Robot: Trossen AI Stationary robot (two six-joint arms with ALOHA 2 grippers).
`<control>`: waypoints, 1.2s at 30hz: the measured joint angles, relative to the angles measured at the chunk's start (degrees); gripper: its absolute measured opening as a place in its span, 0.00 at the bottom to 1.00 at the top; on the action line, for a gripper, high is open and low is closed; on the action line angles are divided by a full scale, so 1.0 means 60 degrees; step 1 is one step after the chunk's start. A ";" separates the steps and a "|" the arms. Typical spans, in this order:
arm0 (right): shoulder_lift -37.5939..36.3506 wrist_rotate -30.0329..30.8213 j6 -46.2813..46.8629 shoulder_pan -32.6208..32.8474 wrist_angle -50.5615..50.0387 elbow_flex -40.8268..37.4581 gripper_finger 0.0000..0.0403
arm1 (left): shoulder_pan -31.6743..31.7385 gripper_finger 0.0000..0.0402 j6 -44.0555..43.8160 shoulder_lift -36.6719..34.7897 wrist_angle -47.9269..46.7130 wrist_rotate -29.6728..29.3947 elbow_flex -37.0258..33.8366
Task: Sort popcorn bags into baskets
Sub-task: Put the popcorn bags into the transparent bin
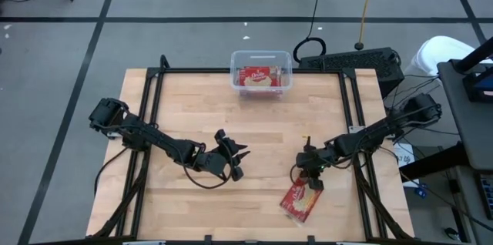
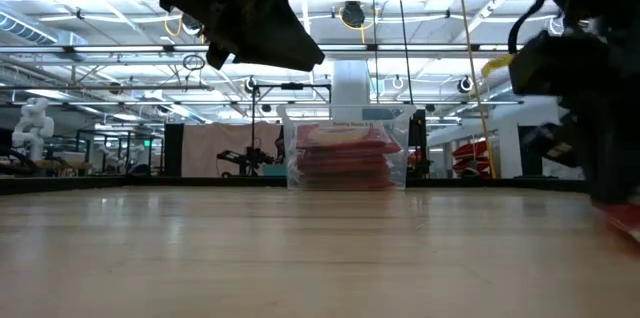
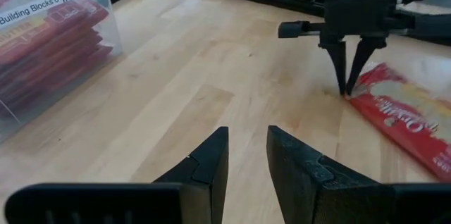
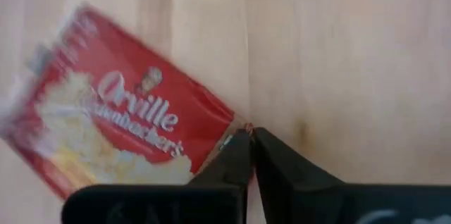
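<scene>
One red and yellow popcorn bag [image 1: 302, 200] lies flat on the wooden table near its near edge, right of the middle; it also shows in the left wrist view [image 3: 405, 122] and the right wrist view [image 4: 120, 132]. My right gripper [image 1: 312, 182] [image 4: 250, 136] points down at the bag's far corner, shut on it. My left gripper [image 1: 235, 160] [image 3: 248, 150] hovers open over bare table left of the middle, holding nothing. The clear tub [image 1: 233, 72] [image 3: 106, 13] stands at the table's far edge with several red bags stacked flat inside. My right gripper pinches the popcorn bag's far corner [image 4: 238, 122] between its two fingertips [image 3: 342, 69]. The fingers come from above, pointing down. The bag lies flat on the table, stretching from the fingers toward the near edge.
Bare wood lies between both grippers and the tub [image 2: 400, 158]. A black frame [image 1: 154, 83] runs round the tabletop. A keyboard [image 1: 354, 62] and cables sit beyond the far right corner, off the table.
</scene>
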 joint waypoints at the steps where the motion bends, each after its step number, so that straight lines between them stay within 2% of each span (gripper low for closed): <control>1: -0.0104 0.0148 -0.0133 -0.0019 0.0145 0.0000 0.02 | 0.0010 0.25 -0.0051 0.0000 0.0036 0.0003 0.0000; 13: -0.1528 0.2336 -0.1290 -0.0388 0.0796 0.0044 0.00 | 0.0524 0.25 -0.0513 -0.0004 0.0586 0.0062 0.0000; 17: -0.1964 0.3184 -0.1710 -0.0399 0.0855 0.0047 0.00 | 0.0765 0.25 -0.0699 -0.0004 0.0871 0.0719 0.0000; 20: -0.2291 0.4082 -0.1973 -0.0411 0.0890 0.0047 0.00 | 0.0877 0.27 -0.0373 0.0177 0.1690 0.1485 0.0004; 23: -0.2577 0.5020 -0.2227 -0.0413 0.1014 0.0047 0.00 | 0.0985 0.33 0.0090 0.0542 0.2958 0.2032 0.0001; 27: -0.2832 0.6046 -0.2649 -0.0413 0.1385 0.0047 0.00 | 0.1206 0.46 0.0185 0.1270 0.4218 0.2159 0.0007; 32: -0.2961 0.6868 -0.3108 -0.0420 0.1764 0.0055 0.00 | 0.1468 0.62 0.0048 0.2359 0.5321 0.2127 0.0207; 36: -0.2953 0.7048 -0.3269 -0.0511 0.1985 0.0060 0.00 | 0.1560 0.70 0.0096 0.3164 0.5774 0.2368 0.0445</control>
